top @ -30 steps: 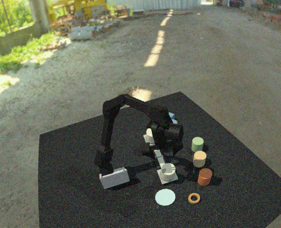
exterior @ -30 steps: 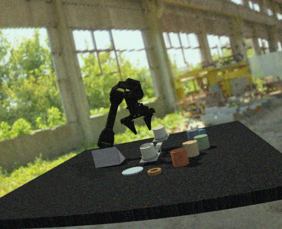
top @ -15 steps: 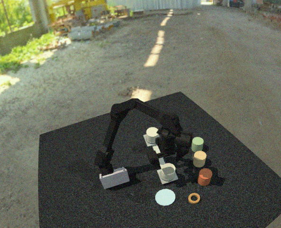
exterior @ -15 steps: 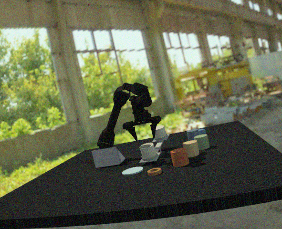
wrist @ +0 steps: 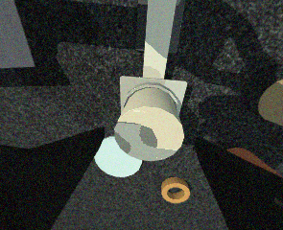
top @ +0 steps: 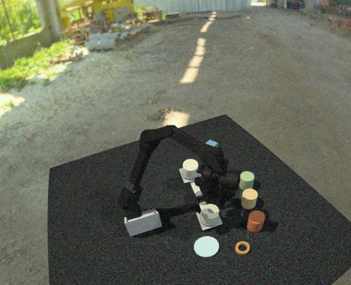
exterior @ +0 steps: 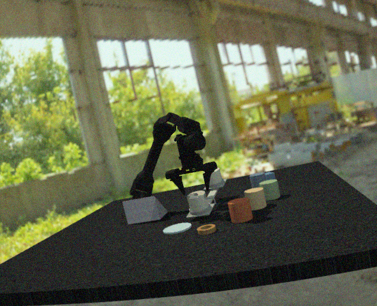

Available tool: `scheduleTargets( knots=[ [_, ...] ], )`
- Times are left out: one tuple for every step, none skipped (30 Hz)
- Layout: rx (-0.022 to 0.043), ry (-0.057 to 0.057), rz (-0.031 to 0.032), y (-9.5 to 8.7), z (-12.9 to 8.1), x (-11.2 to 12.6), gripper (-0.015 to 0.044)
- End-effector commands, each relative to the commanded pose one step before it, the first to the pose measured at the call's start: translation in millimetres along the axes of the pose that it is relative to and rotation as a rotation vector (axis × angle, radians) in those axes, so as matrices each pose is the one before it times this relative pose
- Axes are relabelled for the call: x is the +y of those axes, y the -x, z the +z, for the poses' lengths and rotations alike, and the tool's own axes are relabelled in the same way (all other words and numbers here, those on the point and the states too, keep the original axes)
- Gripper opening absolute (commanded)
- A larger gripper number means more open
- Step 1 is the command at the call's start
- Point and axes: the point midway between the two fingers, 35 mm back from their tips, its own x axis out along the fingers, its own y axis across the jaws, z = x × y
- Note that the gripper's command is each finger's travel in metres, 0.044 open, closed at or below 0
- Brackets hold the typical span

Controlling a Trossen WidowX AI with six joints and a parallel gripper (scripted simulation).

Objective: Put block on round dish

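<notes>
Above the lower cup, the gripper is held with jaws spread and empty, lined up for a grasp.

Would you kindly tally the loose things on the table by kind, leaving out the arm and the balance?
Cups on the balance: 2
Coloured cylinders: 4 (green, tan, orange, blue)
Round dish: 1
Ring: 1
Blue block: 1
Grey wedge: 1
Total: at least 10
</notes>
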Motion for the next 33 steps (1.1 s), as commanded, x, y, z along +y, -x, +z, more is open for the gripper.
scheduleTargets(
  knots=[
    [-0.00331, -0.0046, -0.00121, -6.75, 0.61, -0.55, 0.044],
    [-0.00003, 0.0, -0.00003, -1.63, -0.01, -0.06, 0.044],
    [-0.00004, 0.0, -0.00003, -1.62, -0.01, -0.05, 0.044],
    [-0.00004, 0.0, -0.00003, -1.62, 0.0, -0.04, 0.044],
    [-0.00005, 0.0, -0.00003, -1.62, 0.0, -0.03, 0.044],
    [-0.00005, 0.0, -0.00003, -1.62, 0.0, -0.02, 0.044],
    [-0.00006, 0.0, -0.00002, -1.62, 0.01, -0.01, 0.044],
    [-0.00006, 0.0, -0.00002, -1.62, 0.01, -0.01, 0.044],
    [0.00005, -0.0006, 0.00013, -1.59, 0.01, 0.04, 0.044],
    [0.00002, -0.0004, 0.0001, -1.6, 0.01, 0.04, 0.044],
    [-0.00001, -0.0003, 0.00007, -1.6, 0.02, 0.04, 0.044],
    [-0.00003, -0.0002, 0.00004, -1.61, 0.03, 0.04, 0.044],
    [-0.00004, -0.0002, 0.00004, -1.6, 0.03, 0.05, 0.044],
    [-0.00007, 0.0, 0.0, -1.61, 0.04, 0.05, 0.044],
    [-0.0001, 0.0001, -0.00003, -1.61, 0.05, 0.05, 0.044],
    [-0.00012, 0.0002, -0.00005, -1.61, 0.05, 0.05, 0.044],
    [-0.00012, 0.0002, -0.00005, -1.61, 0.06, 0.06, 0.044],
    [-0.00013, 0.0002, -0.00004, -1.61, 0.06, 0.07, 0.044],
    [-0.00013, 0.0002, -0.00004, -1.6, 0.07, 0.08, 0.044],
    [-0.00014, 0.0002, -0.00004, -1.61, 0.07, 0.09, 0.044],
    [-0.00014, 0.0002, -0.00004, -1.6, 0.07, 0.1, 0.044],
    [-0.00014, 0.0002, -0.00004, -1.6, 0.08, 0.1, 0.044],
    [-0.00015, 0.0002, -0.00004, -1.6, 0.08, 0.11, 0.044],
    [-0.00015, 0.0002, -0.00003, -1.6, 0.09, 0.12, 0.044],
    [-0.00016, 0.0002, -0.00003, -1.59, 0.09, 0.13, 0.044],
    [-0.00016, 0.0002, -0.00003, -1.59, 0.1, 0.14, 0.044],
    [-0.00013, 0.0001, -0.00002, -1.27, 0.08, 0.12, 0.044],
    [-0.00008, 0.0001, -0.00001, -0.76, 0.05, 0.07, 0.044],
    [-0.00003, 0.0, 0.0, -0.25, 0.02, 0.02, 0.044],
    [0.0, 0.0, 0.0, 0.0, 0.0, 0.0, 0.0414],
    [0.0, 0.0, 0.0, 0.0, 0.0, 0.0, 0.0387],
    [0.0, 0.0, 0.0, 0.0, 0.0, 0.0, 0.0361],
    [0.0, 0.0, 0.0, 0.0, 0.0, 0.0, 0.0355]
  ],
)
